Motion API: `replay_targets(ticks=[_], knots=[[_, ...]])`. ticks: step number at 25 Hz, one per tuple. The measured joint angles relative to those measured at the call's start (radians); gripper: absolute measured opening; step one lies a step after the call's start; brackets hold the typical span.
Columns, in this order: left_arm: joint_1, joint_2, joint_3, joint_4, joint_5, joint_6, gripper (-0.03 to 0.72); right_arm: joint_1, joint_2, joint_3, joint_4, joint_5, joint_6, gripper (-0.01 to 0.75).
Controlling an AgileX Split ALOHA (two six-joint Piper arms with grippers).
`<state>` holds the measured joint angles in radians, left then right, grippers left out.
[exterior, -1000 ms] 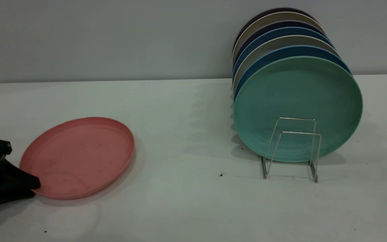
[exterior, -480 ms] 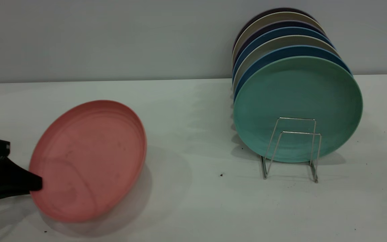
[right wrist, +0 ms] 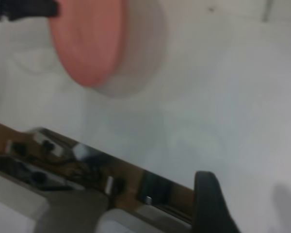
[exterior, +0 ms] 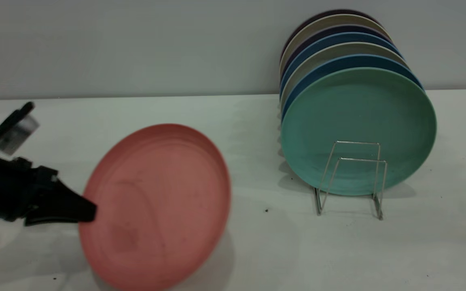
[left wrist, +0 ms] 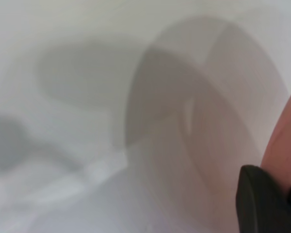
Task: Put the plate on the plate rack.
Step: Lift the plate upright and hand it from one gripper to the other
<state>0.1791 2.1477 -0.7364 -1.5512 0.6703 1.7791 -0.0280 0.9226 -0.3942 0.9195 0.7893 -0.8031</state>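
Exterior view: left pincer (exterior: 89, 213) clamped on plate (exterior: 156, 206) at its left rim (plate tilted up, off table (exterior: 257, 250)).

- No text, label, brand, number or sign can be read in any view (the surfaces that show are plain); nothing to list
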Motion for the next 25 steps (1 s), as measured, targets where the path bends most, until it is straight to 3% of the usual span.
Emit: replay_targets(ticks=[8, 18, 25], knots=[[-0.136, -0.08, 0.001, 0.0, -0.035, -0.038, 0.018, 0.0, 0.27, 0.005, 0.342, -0.04, -0.377, 0.471], [-0.262, -0.108, 0.001, -0.025, -0.033, -0.097, 0.018, 0.0, 0.626, 0.004, 0.652, -0.001, -0.816, 0.471], [-0.368, -0.108, 0.001, -0.132, -0.043, -0.1, 0.018, 0.0, 0.749, 0.003, 0.741, 0.042, -0.956, 0.471]])
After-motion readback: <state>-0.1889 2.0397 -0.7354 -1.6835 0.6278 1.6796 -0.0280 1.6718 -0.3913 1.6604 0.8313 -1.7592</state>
